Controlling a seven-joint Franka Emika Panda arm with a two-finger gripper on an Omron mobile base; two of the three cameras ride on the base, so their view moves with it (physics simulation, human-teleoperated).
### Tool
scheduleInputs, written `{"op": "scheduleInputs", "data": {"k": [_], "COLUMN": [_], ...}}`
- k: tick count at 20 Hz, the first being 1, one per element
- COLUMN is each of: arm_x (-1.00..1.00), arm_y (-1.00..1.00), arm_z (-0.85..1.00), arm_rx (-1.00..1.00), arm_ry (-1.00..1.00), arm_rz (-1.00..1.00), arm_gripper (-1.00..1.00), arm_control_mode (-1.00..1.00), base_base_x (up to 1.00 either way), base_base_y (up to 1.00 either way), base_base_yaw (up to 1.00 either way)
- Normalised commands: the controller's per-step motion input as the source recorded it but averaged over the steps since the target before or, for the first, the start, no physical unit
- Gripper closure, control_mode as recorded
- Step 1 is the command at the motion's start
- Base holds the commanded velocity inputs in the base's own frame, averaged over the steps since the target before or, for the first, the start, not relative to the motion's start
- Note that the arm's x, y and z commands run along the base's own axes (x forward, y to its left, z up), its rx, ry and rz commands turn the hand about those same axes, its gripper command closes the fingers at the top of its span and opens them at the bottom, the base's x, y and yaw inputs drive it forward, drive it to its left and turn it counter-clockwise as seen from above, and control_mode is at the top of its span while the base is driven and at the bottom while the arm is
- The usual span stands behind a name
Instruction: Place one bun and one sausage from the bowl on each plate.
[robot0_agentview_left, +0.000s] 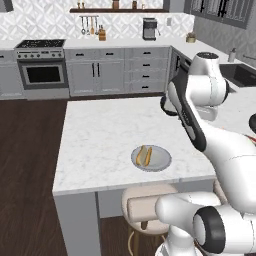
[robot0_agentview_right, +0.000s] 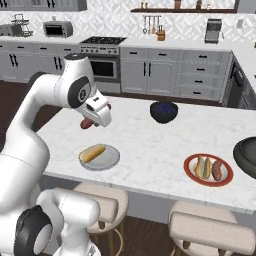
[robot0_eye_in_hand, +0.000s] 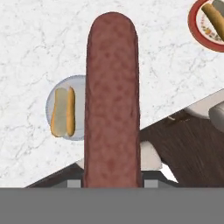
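Observation:
My gripper (robot0_agentview_right: 90, 121) is shut on a reddish-brown sausage (robot0_agentview_right: 86, 123), held in the air above the left end of the island. In the hand view that sausage (robot0_eye_in_hand: 113, 100) stands tall in the middle. Below it lies the light grey plate (robot0_agentview_right: 108, 160) (robot0_eye_in_hand: 81, 93) (robot0_agentview_left: 161, 159) with one bun (robot0_agentview_right: 93, 152) (robot0_eye_in_hand: 63, 111) (robot0_agentview_left: 144, 155) on it. The red-rimmed plate (robot0_agentview_right: 186, 169) (robot0_eye_in_hand: 192, 22) to the right carries a bun (robot0_agentview_right: 202, 166) and a sausage (robot0_agentview_right: 218, 170). The wide dark grey bowl (robot0_agentview_right: 246, 155) sits at the island's right end, cut off by the frame.
A smaller deep dark bowl with blue contents (robot0_agentview_right: 163, 111) stands near the island's far edge. Padded stools (robot0_agentview_right: 100, 200) (robot0_agentview_right: 210, 227) are tucked under the near edge. Dark wood floor surrounds the island, with cabinets and a stove behind.

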Motion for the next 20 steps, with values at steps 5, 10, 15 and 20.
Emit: {"op": "scheduleInputs", "data": {"k": [5, 10, 15, 20], "arm_x": [0.63, 0.51, 0.42, 0.18], "arm_y": [-0.39, 0.19, 0.19, 0.05], "arm_z": [-0.98, -1.0, -0.97, -0.79], "arm_rx": [0.04, 0.07, 0.05, 0.0], "arm_ry": [0.24, 0.18, 0.09, 0.0], "arm_rz": [0.01, 0.07, 0.05, 0.0], "arm_gripper": [1.0, 1.0, 1.0, 1.0], "arm_control_mode": [-1.0, -1.0, -1.0, -1.0], "base_base_x": [0.0, 0.0, 0.0, 0.0], "base_base_y": [0.0, 0.0, 0.0, 0.0], "base_base_yaw": [0.0, 0.0, 0.0, 0.0]}}
